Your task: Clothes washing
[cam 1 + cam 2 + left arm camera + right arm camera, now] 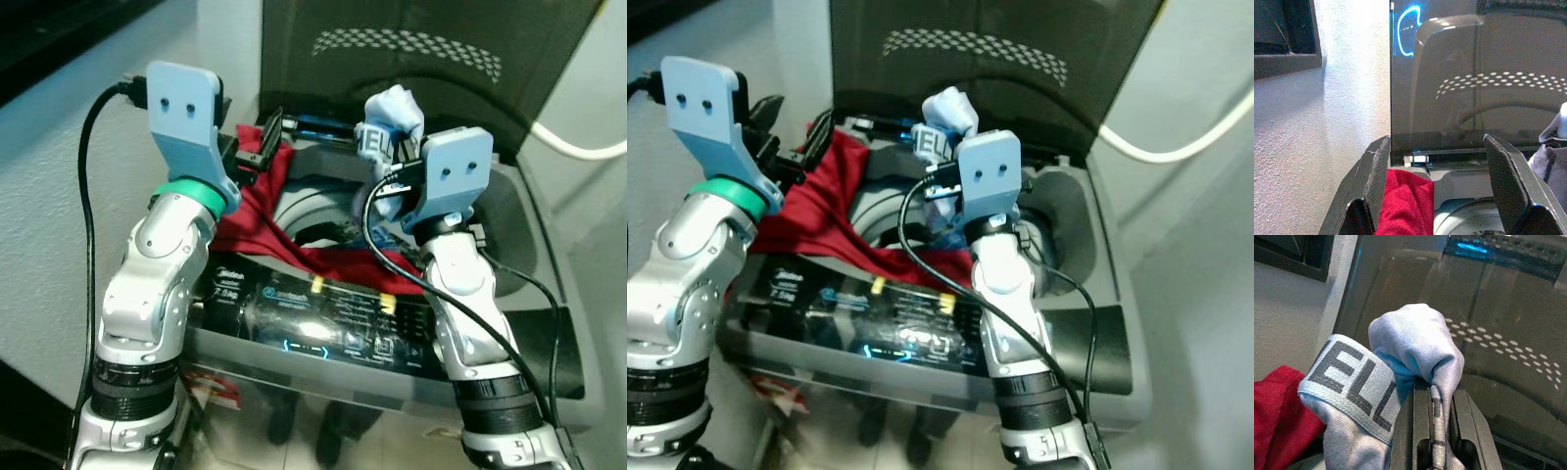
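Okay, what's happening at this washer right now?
The robot stands at an open top-loading washing machine. Its right gripper is shut on a light blue garment, held above the drum. The left gripper, fingers open, sits by a red cloth draped over the machine's rim.

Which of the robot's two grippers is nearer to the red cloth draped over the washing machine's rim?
Left. The left gripper is open, its fingers above the red cloth at the washing machine rim. The right gripper is beside it over the drum, shut on a pale blue garment.
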You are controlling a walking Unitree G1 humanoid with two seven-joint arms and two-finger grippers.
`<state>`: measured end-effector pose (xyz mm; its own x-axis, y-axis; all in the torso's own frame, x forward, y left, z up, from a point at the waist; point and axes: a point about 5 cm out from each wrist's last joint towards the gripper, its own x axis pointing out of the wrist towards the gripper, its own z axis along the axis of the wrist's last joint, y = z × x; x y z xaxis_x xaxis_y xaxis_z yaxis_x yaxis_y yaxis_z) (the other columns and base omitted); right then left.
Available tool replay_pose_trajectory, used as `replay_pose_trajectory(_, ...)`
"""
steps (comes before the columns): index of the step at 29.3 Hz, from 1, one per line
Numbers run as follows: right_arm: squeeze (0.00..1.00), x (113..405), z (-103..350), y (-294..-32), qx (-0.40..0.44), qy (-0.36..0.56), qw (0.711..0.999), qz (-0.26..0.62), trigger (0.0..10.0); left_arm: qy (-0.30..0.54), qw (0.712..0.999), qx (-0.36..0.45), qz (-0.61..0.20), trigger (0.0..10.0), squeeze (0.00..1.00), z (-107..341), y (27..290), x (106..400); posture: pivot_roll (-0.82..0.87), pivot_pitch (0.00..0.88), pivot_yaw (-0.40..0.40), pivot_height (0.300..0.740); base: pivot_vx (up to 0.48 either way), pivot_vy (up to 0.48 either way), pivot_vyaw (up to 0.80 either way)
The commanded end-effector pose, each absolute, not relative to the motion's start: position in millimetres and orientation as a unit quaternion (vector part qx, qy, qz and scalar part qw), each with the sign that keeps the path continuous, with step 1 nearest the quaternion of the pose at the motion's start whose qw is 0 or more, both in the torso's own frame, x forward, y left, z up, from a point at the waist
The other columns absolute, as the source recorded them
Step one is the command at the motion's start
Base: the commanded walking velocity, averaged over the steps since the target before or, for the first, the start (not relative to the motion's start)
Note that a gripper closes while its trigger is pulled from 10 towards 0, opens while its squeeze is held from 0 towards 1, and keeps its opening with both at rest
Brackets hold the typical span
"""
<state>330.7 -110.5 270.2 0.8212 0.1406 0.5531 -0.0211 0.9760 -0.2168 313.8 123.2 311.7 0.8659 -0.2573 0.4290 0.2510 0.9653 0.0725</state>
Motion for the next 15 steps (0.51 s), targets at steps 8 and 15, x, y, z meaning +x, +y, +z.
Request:
replay_pose_trajectory(8, 0.0, 326.2, 283.9, -112.0, -0.114, -0.336, 0.933, 0.06, 10.0, -0.206, 0.937, 0.052, -0.279, 10.0, 0.0, 300.6, 109.2, 299.0, 0.11, 0.009, 0.005, 0.74, 0.0, 0.0, 0.0)
replay_pose_trajectory(15, 0.0, 324.3, 311.4, -106.0, -0.093, -0.379, 0.915, 0.101, 10.0, -0.171, 0.888, 0.081, -0.418, 10.0, 0.0, 288.1, 112.9, 272.8, 0.11, 0.018, 0.014, 0.74, 0.0, 0.0, 0.0)
